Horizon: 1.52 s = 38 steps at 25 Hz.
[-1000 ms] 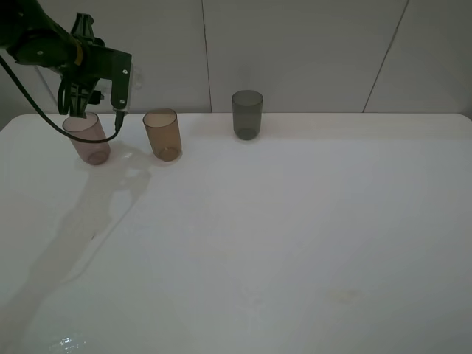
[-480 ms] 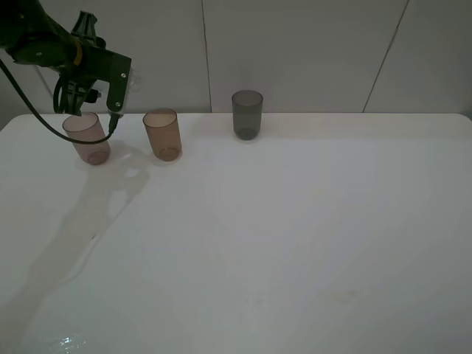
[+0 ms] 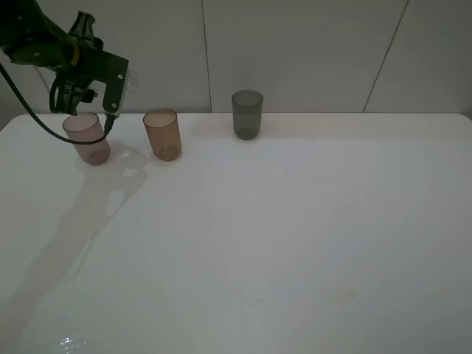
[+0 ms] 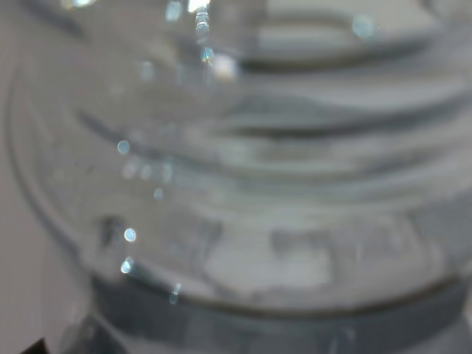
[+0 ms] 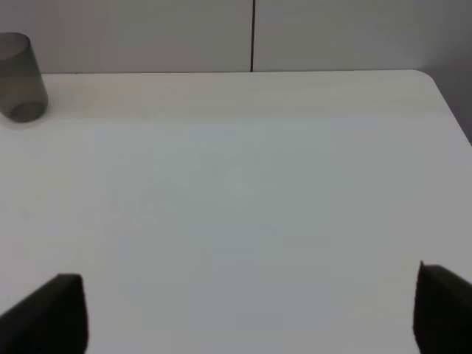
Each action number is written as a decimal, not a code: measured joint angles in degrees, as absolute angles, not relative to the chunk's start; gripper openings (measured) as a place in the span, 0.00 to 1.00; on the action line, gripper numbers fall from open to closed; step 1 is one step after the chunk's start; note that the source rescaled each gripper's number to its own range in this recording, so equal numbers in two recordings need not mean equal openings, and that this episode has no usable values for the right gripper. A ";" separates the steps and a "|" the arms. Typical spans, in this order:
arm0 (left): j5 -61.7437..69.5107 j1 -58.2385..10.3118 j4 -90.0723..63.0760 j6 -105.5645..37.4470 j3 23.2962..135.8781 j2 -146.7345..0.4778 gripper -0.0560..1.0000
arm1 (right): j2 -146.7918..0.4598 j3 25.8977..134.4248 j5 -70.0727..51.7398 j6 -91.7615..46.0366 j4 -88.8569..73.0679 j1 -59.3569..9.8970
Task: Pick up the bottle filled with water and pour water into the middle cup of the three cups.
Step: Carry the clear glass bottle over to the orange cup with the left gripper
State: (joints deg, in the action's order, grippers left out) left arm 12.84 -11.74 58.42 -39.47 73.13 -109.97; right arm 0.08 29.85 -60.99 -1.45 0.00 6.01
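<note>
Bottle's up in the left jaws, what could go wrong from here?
1. The bottle is not yet over the middle cup, and the pinkish cup stands close beside it; tipping now could spill into the wrong cup or onto the table.
2. The arm's black cable loops across the pinkish cup's rim in the high view and might snag it.

I work over a broad, flat white table (image 3: pixel 295 236). Three translucent plastic tumblers stand on it in a row towards the far edge, none touching another. A pinkish-mauve tumbler (image 3: pixel 87 139) is at the far left, and an amber-brown tumbler (image 3: pixel 163 134) stands near it on the right. A dark smoky-grey tumbler (image 3: pixel 247 114) stands further right and a little farther back. A tiny glint (image 3: pixel 66 343) shows at the near left corner; I cannot tell what it is.
</note>
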 joint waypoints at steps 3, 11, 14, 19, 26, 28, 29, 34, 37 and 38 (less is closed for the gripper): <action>12.84 -11.72 59.04 -39.66 73.13 -110.03 0.06 | 0.08 29.85 -60.99 -1.45 0.00 6.01; 12.37 -11.72 60.86 -39.84 73.13 -110.03 0.06 | 0.08 29.85 -60.99 -1.45 0.00 6.01; 11.90 -11.72 61.01 -40.30 73.13 -110.03 0.06 | 0.08 29.85 -60.99 -1.45 0.00 6.01; 11.78 -11.72 61.68 -41.57 73.13 -110.03 0.06 | 0.08 29.85 -60.99 -1.45 0.00 6.01; 11.69 -11.72 62.58 -41.63 73.86 -111.73 0.06 | 0.08 29.85 -60.99 -1.45 0.34 6.01; 11.55 -11.72 62.57 -41.63 74.04 -112.34 0.06 | 0.08 29.85 -60.99 -1.45 0.00 6.01; 11.35 -11.72 62.57 -41.63 74.10 -112.67 0.06 | 0.08 29.85 -60.99 -1.45 0.00 6.01; 9.60 -11.72 62.57 -42.02 74.17 -112.99 0.06 | 0.08 29.85 -60.99 -1.45 0.00 6.01; 9.23 -11.72 62.74 -42.61 74.28 -112.99 0.06 | 0.08 29.85 -60.99 -1.45 0.00 6.01; 9.23 -11.72 62.79 -42.82 74.28 -112.99 0.06 | 0.08 29.85 -60.99 -1.45 0.00 6.01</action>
State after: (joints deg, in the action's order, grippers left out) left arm 9.23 -11.72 62.79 -42.82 74.28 -112.99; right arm 0.08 29.85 -60.99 -1.45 0.00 6.01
